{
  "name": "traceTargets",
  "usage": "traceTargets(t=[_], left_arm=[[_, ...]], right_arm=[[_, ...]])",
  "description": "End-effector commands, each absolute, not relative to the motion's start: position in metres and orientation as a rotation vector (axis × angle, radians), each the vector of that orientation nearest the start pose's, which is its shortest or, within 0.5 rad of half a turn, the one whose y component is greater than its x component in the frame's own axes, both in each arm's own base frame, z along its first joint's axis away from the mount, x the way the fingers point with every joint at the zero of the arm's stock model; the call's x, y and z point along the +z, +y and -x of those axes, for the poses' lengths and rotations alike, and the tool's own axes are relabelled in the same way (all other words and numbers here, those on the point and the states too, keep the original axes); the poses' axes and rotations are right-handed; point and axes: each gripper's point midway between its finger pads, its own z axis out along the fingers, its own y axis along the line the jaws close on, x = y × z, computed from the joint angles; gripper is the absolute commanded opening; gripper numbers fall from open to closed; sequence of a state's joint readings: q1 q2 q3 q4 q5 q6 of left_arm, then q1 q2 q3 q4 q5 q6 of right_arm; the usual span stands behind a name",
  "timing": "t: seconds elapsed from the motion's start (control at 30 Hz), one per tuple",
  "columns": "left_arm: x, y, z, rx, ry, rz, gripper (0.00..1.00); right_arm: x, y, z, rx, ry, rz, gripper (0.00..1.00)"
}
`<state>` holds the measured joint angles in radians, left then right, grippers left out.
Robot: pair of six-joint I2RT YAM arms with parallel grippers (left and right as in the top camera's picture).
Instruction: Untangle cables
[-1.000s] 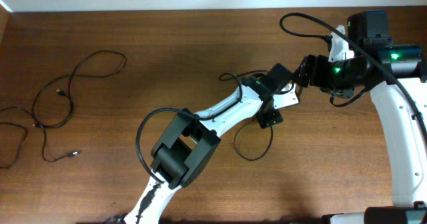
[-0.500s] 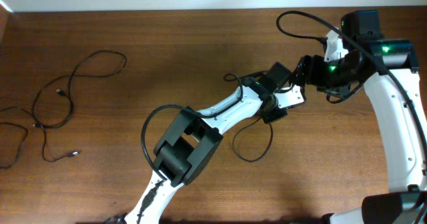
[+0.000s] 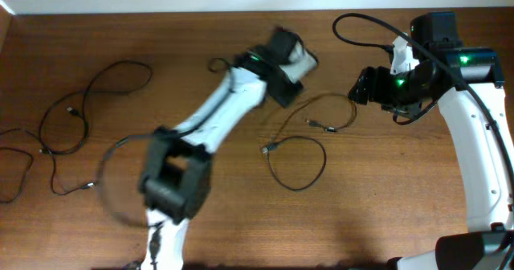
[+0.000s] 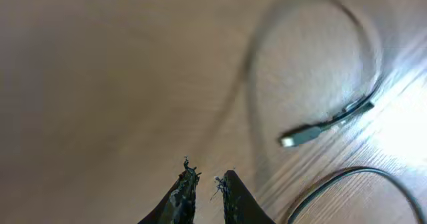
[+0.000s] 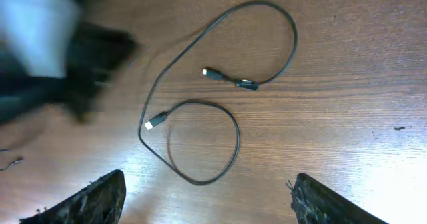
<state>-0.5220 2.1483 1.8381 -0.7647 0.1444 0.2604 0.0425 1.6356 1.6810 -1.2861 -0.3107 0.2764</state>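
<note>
One thin black cable (image 3: 299, 190) lies loose on the wood at centre right, in a round loop with both plug ends free; the right wrist view shows the same cable (image 5: 237, 134) whole. More cables (image 3: 50, 152) sprawl in loose strands at the far left. My left gripper (image 3: 299, 61) is blurred, up near the back edge, away from the loop. Its jaws stand almost together in the wrist view (image 4: 208, 174), nothing between them, above a plug end (image 4: 300, 136). My right gripper (image 3: 357, 87) hovers right of the cable, wide open and empty (image 5: 207, 179).
The left arm (image 3: 209, 113) stretches diagonally across the middle of the table. The right arm (image 3: 482, 141) runs down the right side. A pale wall borders the table's back edge (image 3: 161, 13).
The left arm swung up and to the left, away from the central cable, while its jaws closed. The loop now lies uncovered. The right arm barely moved.
</note>
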Motion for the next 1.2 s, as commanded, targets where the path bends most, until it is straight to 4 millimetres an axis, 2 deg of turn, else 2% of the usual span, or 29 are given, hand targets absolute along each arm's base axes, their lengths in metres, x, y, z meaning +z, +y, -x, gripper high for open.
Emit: traceTargets(t=[0.0, 0.1, 0.13, 0.17, 0.2, 0.23, 0.3, 0.33, 0.43, 0.5, 0.53, 0.73, 0.87, 1.07, 1.17], left_arm=[[0.224, -0.238, -0.471, -0.267, 2.269, -0.8, 0.12], [0.307, -0.193, -0.479, -0.229, 2.095, -0.651, 0.04], [0.327, -0.182, -0.478, -0.22, 2.054, -0.617, 0.03], [0.338, -0.174, -0.474, -0.224, 2.046, -0.577, 0.07], [0.331, -0.176, -0.467, -0.248, 2.08, -0.591, 0.15], [0.316, -0.183, -0.459, -0.286, 2.137, -0.627, 0.23], [0.271, -0.2, -0.437, -0.383, 2.29, -0.712, 0.42], [0.251, -0.205, -0.428, -0.424, 2.362, -0.74, 0.46], [0.18, -0.233, -0.401, -0.633, 2.587, -0.838, 0.52], [0.148, -0.248, -0.395, -0.74, 2.659, -0.867, 0.57], [0.125, -0.251, -0.395, -0.772, 2.709, -0.866, 0.57], [0.036, -0.258, -0.381, -0.785, 2.92, -0.891, 0.58], [0.02, -0.265, -0.373, -0.789, 2.952, -0.922, 0.57], [0.02, -0.294, -0.352, -0.821, 2.913, -1.06, 0.56], [0.026, -0.313, -0.336, -0.926, 2.891, -1.105, 0.57]], right_arm=[[0.223, 0.065, -0.355, 0.495, 2.809, -0.247, 0.8], [0.223, 0.065, -0.355, 0.495, 2.809, -0.247, 0.8], [0.223, 0.065, -0.355, 0.495, 2.809, -0.247, 0.8], [0.223, 0.065, -0.355, 0.495, 2.809, -0.247, 0.8], [0.223, 0.065, -0.355, 0.495, 2.809, -0.247, 0.8], [0.223, 0.065, -0.355, 0.495, 2.809, -0.247, 0.8], [0.223, 0.065, -0.354, 0.495, 2.815, -0.249, 0.8], [0.223, 0.065, -0.353, 0.495, 2.818, -0.249, 0.8], [0.222, 0.065, -0.352, 0.494, 2.824, -0.252, 0.8], [0.222, 0.065, -0.352, 0.495, 2.824, -0.252, 0.8], [0.222, 0.065, -0.352, 0.495, 2.824, -0.252, 0.8], [0.222, 0.065, -0.352, 0.494, 2.824, -0.252, 0.8], [0.222, 0.065, -0.352, 0.494, 2.824, -0.252, 0.8], [0.222, 0.065, -0.352, 0.494, 2.824, -0.251, 0.8], [0.222, 0.065, -0.352, 0.494, 2.824, -0.252, 0.8]])
